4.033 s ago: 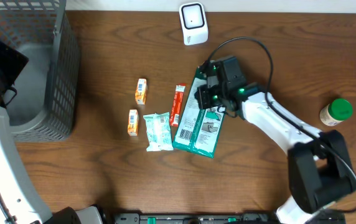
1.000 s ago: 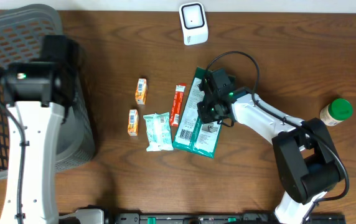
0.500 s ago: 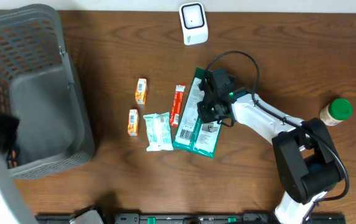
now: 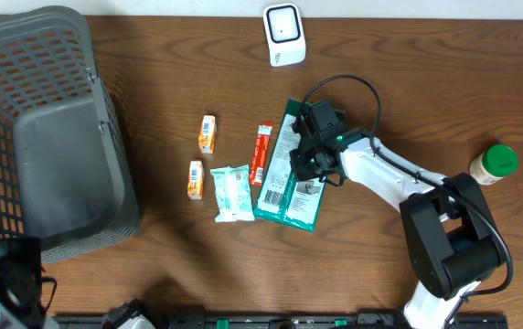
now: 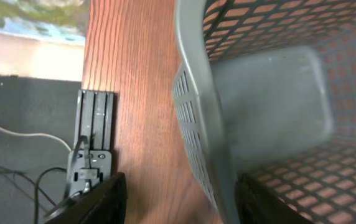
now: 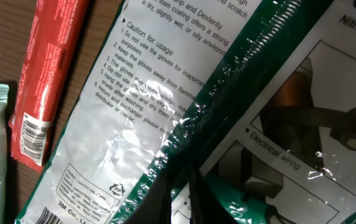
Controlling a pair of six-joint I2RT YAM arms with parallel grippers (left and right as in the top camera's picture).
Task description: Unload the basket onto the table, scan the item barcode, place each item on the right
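Glove packet (image 4: 291,199) flat; long axis points toward scanner (image 4: 284,35).

My right arm (image 4: 394,181) reaches from its base at the near right edge up and to the left toward the middle, its white forearm low and its wrist tipped downward. My right gripper (image 4: 305,157) points down, and in the wrist view its two dark fingertips (image 6: 165,196) sit pressed together with no gap between them. My left arm (image 4: 1,288) is at the near left corner, mostly outside the overhead view and blurred. My left gripper (image 5: 179,202) has its jaws well apart, one dark finger (image 5: 100,199) at each side of the wrist view
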